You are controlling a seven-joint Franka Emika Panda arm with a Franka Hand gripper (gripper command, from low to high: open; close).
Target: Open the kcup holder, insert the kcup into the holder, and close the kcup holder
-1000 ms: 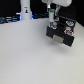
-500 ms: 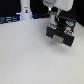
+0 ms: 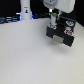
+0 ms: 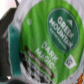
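The kcup holder (image 3: 63, 32) is a black boxy unit on the white table at the exterior view's right. Light specks show on its top front, but it is too blurred to tell whether the tray is out. My gripper (image 3: 52, 20) hangs at the holder's left upper edge, shut on the kcup (image 3: 53, 22), a small white cup with green on it. In the wrist view the kcup's green lid (image 4: 50, 35) fills most of the picture, very close to the camera. One of my fingers shows at the left there.
A tall white post with a black marking (image 3: 23, 10) stands at the back on the exterior view's left. The white table (image 3: 27, 55) spreads in front of the holder. A dark strip runs along its far edge (image 3: 10, 20).
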